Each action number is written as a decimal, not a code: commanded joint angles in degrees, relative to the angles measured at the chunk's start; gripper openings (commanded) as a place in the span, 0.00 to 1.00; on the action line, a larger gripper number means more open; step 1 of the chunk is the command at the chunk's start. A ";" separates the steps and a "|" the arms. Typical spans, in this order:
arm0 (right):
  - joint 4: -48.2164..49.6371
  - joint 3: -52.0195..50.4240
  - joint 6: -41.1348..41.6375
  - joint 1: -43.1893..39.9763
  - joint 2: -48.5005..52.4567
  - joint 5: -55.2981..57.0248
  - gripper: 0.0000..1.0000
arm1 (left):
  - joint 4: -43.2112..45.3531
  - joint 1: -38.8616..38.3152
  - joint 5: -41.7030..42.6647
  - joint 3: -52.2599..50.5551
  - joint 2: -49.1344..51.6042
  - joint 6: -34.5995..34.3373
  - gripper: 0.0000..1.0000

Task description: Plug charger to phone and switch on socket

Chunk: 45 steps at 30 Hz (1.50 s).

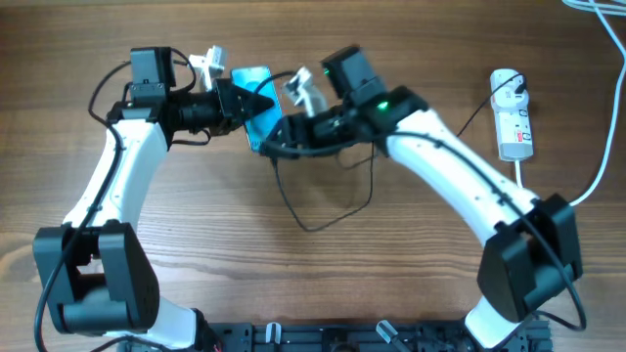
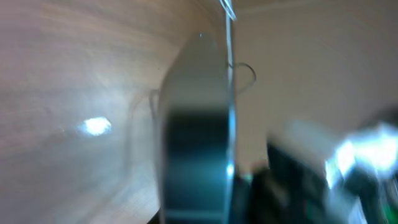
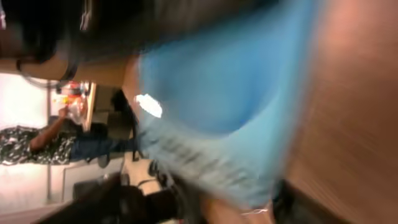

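"Teal-screened rectangular smartphone (image 1: 254,80) with the pale rim: where is it?"

"Between the fingers of my left claw (image 1: 256,102). That claw is pressed together on it, gripping it from one side. The phone sits tilted, not square to the wooden table (image 1: 391,274). From my left wrist I see it edge-on, a narrow dark shape running up the middle of the view, all of it blurred."

"And your right claw?"

"My right claw (image 1: 279,129) is close against the phone's other side, near its lower end. Its fingers are spread. From above they are lost among black parts, and my right wrist view is a smear. That view does show the teal screen very close, filling about a third of it, with a row of lettering too blurred to read."

"The charger?"

"The thin black charger cable (image 1: 313,223) comes out from under my right claw, drops toward my base in a loose loop on the table, then climbs back up. My claws hide its small tip, so I cannot say whether it is in the phone. Its black plug (image 1: 520,94) sits at the far end of the small white oblong power strip (image 1: 513,125), well apart from my right claw on that claw's outer side. A thick white cord (image 1: 597,176) leaves the strip."
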 commanded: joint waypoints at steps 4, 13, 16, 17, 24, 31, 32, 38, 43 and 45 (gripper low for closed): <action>-3.21 1.84 -8.17 -11.15 -0.68 -12.79 1.00 | 1.38 3.48 17.18 -0.92 -1.25 0.09 0.04; 3.50 1.81 -5.22 -10.97 -0.68 -28.59 1.00 | 5.64 1.40 23.58 -0.92 -1.25 -2.78 0.04; 3.96 1.81 -4.22 -8.63 -0.68 -26.23 1.00 | 8.92 0.79 23.47 -0.92 -1.27 -4.50 0.04; 4.44 1.81 -4.20 -7.74 -0.68 -25.11 1.00 | 9.66 0.68 23.34 -0.92 -1.27 -4.81 0.04; 7.13 1.81 0.48 -3.45 -0.68 -18.95 0.99 | 11.74 0.48 24.06 -0.92 -1.27 -7.54 0.04; 14.53 1.81 8.52 -2.43 -0.68 -19.71 0.70 | 16.31 0.48 26.29 -0.87 -1.38 -13.11 0.04; 15.08 1.81 9.07 -2.43 -0.68 -19.71 0.69 | 16.31 0.48 26.29 -0.87 -1.38 -13.11 0.04; 15.67 1.81 9.07 -2.43 -0.68 -19.67 0.67 | 18.95 0.48 26.14 -0.87 -1.38 -13.09 0.04; 16.46 1.81 11.04 -2.40 -0.68 -19.26 0.50 | 19.80 0.48 26.16 -0.87 -1.38 -13.09 0.04; 16.50 1.81 12.13 -2.43 -0.68 -19.26 0.41 | 20.90 0.48 26.16 -0.87 -1.38 -13.09 0.04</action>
